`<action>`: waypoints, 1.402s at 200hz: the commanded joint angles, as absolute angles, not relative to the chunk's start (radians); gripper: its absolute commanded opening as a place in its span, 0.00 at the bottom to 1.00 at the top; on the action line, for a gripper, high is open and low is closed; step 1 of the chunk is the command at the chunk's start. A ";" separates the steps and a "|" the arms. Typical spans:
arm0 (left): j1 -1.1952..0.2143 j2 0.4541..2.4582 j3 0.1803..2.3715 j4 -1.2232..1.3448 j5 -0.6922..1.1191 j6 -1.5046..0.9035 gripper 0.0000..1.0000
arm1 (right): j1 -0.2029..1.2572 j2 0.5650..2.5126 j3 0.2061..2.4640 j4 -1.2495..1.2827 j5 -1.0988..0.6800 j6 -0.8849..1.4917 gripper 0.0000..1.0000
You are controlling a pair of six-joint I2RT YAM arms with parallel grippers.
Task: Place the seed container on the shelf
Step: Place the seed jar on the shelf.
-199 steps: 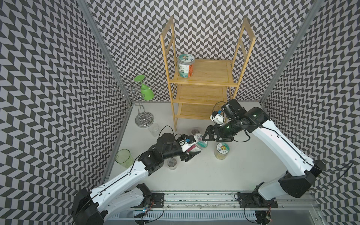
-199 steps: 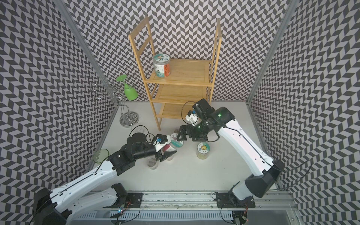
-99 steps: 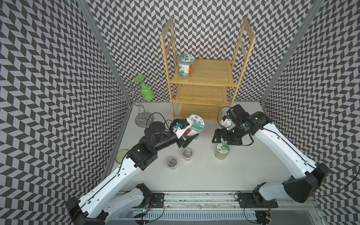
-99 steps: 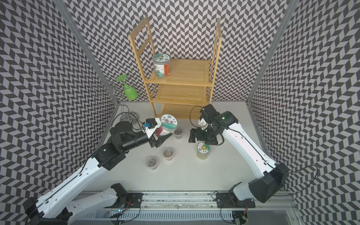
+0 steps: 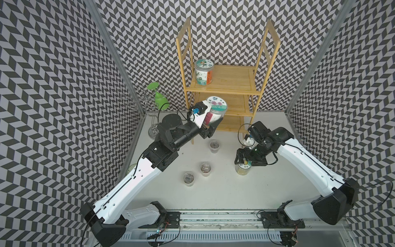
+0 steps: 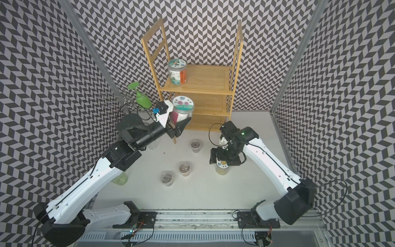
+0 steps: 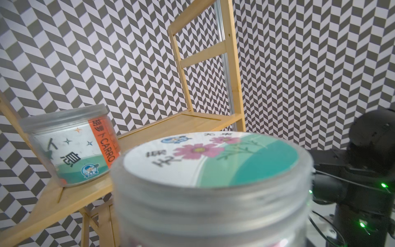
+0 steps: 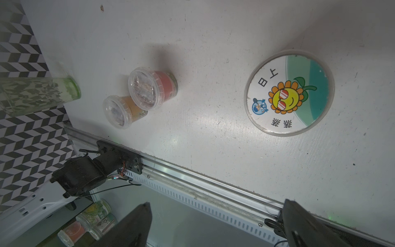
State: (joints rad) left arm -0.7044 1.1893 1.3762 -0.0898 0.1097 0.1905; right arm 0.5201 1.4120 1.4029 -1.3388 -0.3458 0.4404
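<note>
The seed container (image 5: 216,107) (image 6: 182,107) is a clear jar with a pink-flower lid (image 7: 209,158). My left gripper (image 5: 213,123) (image 6: 181,123) is shut on its side and holds it upright in the air, in front of the bamboo shelf (image 5: 232,85) (image 6: 206,79) (image 7: 183,122), near its front left post. A second jar with a carrot label (image 5: 203,72) (image 6: 177,71) (image 7: 70,145) stands on the shelf's top tier. My right gripper (image 5: 243,159) (image 6: 222,160) (image 8: 215,213) is open, just above a sunflower-lid jar (image 5: 242,170) (image 8: 288,93) on the table.
Three small lidded cups (image 5: 214,145) (image 5: 205,169) (image 5: 188,178) stand on the table between the arms. A chrome stand with a hanging green glass (image 5: 160,98) is at the back left. A greenish glass (image 6: 119,179) stands under the left arm. The arms' rail (image 5: 213,216) runs along the front edge.
The left arm has lifted the flower-lid container off the table and carried it up and back toward the shelf. The right gripper has drawn back over the sunflower-lid jar.
</note>
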 commanded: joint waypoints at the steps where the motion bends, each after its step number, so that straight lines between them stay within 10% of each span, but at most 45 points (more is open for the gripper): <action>1: -0.703 1.238 1.468 0.007 0.042 0.157 0.67 | 0.511 1.372 1.390 -1.323 -0.358 0.421 1.00; 280: -0.801 2.005 2.346 0.063 -0.444 0.291 0.72 | 0.434 1.273 1.338 -1.321 -0.384 0.337 1.00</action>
State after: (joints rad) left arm -0.7906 1.9949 2.2818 0.0727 -0.3748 0.2684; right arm 0.4290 1.3010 1.3247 -1.3315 -0.4110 0.3477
